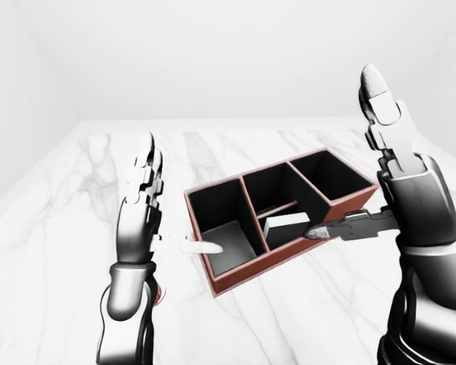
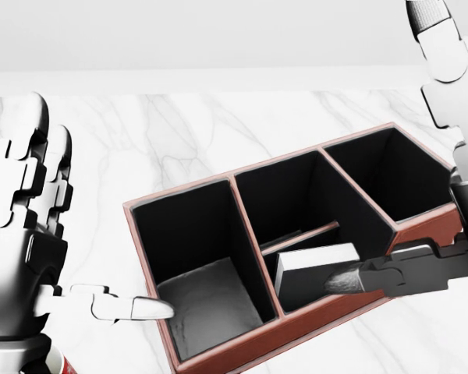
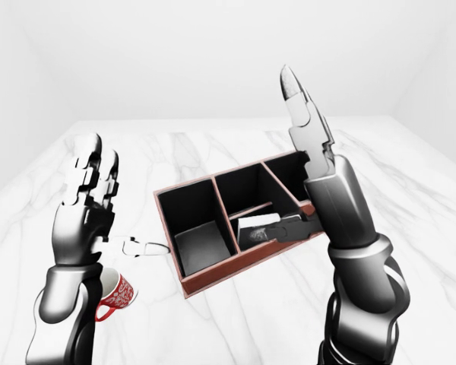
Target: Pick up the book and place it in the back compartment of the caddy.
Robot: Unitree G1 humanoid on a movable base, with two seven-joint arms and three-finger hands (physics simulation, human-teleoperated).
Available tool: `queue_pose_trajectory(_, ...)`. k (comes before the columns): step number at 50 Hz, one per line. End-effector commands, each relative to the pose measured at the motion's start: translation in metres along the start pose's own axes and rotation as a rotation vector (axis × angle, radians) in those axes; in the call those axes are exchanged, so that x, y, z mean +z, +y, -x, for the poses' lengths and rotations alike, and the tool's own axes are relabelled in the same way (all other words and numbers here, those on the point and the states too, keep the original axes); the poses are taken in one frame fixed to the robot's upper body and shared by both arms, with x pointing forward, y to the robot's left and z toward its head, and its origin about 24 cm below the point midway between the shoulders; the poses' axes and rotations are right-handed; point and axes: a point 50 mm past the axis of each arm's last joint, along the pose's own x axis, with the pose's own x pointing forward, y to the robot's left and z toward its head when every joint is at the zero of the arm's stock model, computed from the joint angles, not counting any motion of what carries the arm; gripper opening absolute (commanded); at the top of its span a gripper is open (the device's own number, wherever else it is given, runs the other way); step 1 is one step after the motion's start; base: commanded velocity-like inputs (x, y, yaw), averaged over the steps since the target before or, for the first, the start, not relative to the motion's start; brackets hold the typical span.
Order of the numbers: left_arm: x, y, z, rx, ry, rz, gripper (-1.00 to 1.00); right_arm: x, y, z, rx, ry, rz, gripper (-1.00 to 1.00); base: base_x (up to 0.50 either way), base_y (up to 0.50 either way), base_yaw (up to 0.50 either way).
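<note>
Bright, even, diffuse render light, no clear source direction. White walls and the marble table nearly wash out, veins pale. The box is the darkest area: its black compartments swallow detail, only the floor nearest its lower left corner catches grey light. Shadows around the box are faint and soft. Glossy highlights streak the left hand and right hand. Everything sharp, no blur, no visible edge distortion.
</note>
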Motion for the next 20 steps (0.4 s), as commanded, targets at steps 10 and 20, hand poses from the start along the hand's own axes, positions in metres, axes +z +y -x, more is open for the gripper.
queue_pose_trajectory(10,0.008,0.004,-0.003,0.012,-0.042,0.001,1.00,0.051,-0.017,0.010,-0.018,-0.283,-0.038,1.00,0.00,0.00,0.00)
queue_pose_trajectory(20,0.008,0.004,-0.002,0.014,-0.042,0.002,1.00,0.058,-0.019,0.011,-0.028,-0.342,-0.092,1.00,0.00,0.00,0.00)
